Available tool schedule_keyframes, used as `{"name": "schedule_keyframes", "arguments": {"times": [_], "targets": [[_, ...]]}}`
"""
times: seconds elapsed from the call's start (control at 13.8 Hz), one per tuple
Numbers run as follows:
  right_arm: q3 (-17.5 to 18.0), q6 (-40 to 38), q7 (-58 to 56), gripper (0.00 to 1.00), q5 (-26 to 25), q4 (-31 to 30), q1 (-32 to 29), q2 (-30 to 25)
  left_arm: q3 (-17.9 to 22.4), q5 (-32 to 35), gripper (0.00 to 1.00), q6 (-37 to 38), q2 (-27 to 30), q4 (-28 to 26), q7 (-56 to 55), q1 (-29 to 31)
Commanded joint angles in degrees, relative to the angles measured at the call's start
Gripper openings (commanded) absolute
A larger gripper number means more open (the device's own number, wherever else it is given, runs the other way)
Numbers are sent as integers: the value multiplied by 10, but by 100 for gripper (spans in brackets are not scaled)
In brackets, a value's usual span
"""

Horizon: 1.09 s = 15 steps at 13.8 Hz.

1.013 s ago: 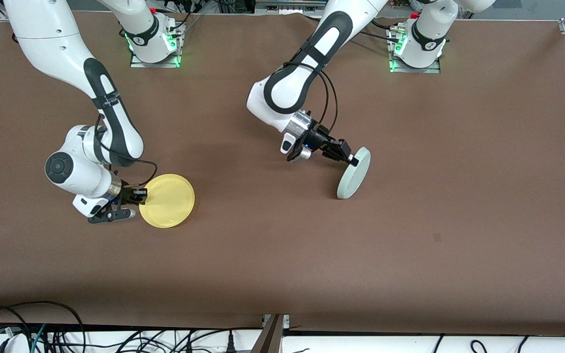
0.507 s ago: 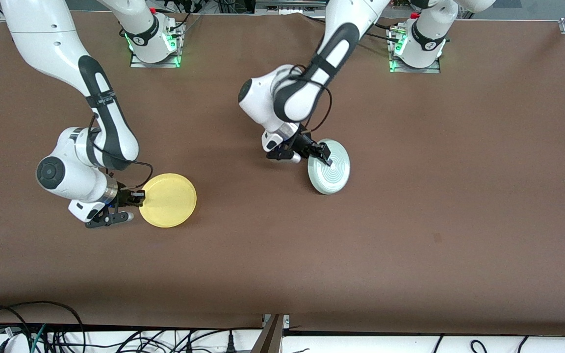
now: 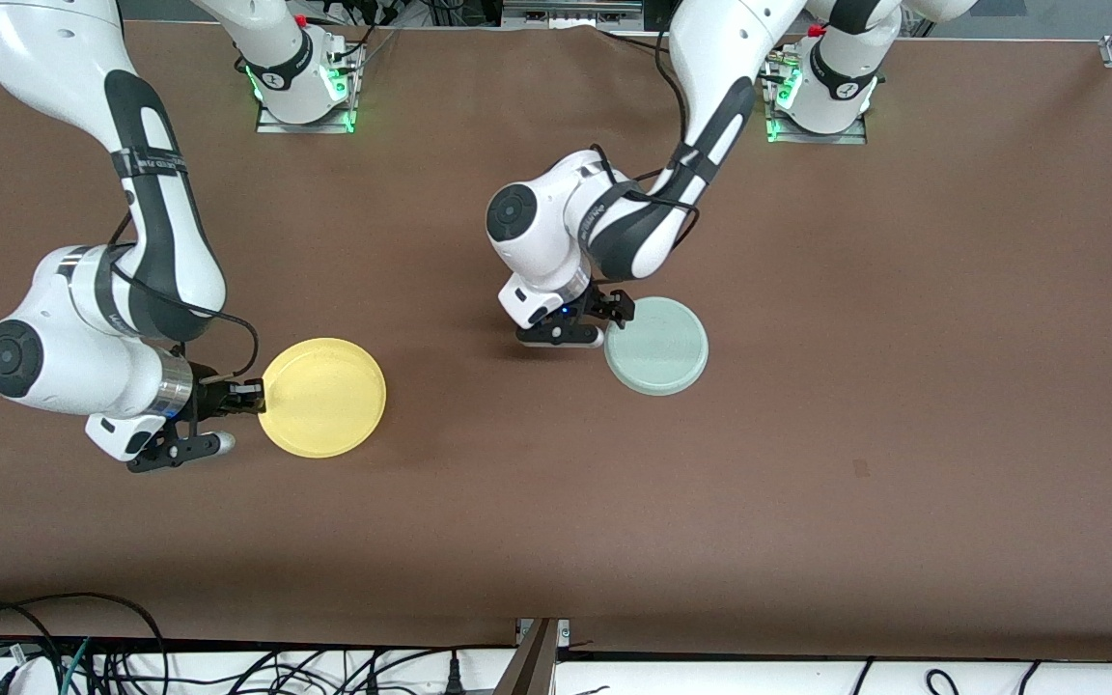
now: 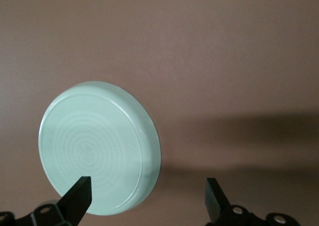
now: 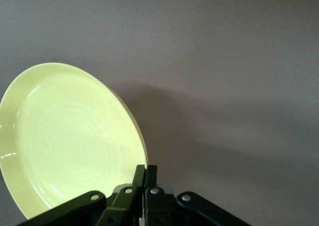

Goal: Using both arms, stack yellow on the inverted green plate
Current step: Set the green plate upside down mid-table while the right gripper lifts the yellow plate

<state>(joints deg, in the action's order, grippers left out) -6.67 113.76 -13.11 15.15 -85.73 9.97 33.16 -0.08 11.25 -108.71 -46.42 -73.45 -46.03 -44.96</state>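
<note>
The pale green plate (image 3: 657, 346) lies bottom up on the brown table near the middle; its ringed underside shows in the left wrist view (image 4: 99, 146). My left gripper (image 3: 614, 314) is open just beside its rim, on the side toward the right arm's end, holding nothing. In the left wrist view the left gripper (image 4: 147, 198) has one finger (image 4: 79, 196) over the plate's edge and the other off it. The yellow plate (image 3: 324, 396) is held up off the table, right side up, toward the right arm's end. My right gripper (image 3: 249, 396) is shut on its rim, as the right wrist view (image 5: 145, 170) shows, with the plate (image 5: 70, 141) tilted there.
The two arm bases (image 3: 303, 82) (image 3: 819, 92) stand along the table's edge farthest from the front camera. Cables (image 3: 83, 652) and a bracket (image 3: 537, 656) lie past the nearest edge. A small dark mark (image 3: 862, 468) is on the table toward the left arm's end.
The left gripper turned the green plate from standing on edge to lying bottom up, then opened and let go. The right arm's wrist swung outward, now gripping the yellow plate and holding it higher.
</note>
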Motion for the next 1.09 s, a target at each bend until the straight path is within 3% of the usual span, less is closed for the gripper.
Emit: {"name": "schedule_keyframes", "arguments": {"times": [0.0, 0.22, 0.51, 0.72, 0.87, 1.01], "targets": [[8, -14, 53, 0, 20, 8, 14, 3, -3, -28, 100, 4, 49, 2, 3, 55], [10, 7, 152, 0, 22, 7, 74, 9, -5, -28, 100, 65, 118, -1, 113, 136], [10, 110, 385, 0, 21, 6, 210, 44, -6, -34, 100, 137, 192, -2, 279, 257], [10, 182, 555, 0, 20, 10, 309, 68, -6, -80, 100, 178, 245, -3, 340, 346], [10, 225, 622, 0, 20, 10, 362, 76, -4, -83, 100, 219, 280, -6, 357, 367], [9, 246, 681, 0, 15, 10, 407, 87, -6, -83, 100, 265, 326, -48, 364, 393]]}}
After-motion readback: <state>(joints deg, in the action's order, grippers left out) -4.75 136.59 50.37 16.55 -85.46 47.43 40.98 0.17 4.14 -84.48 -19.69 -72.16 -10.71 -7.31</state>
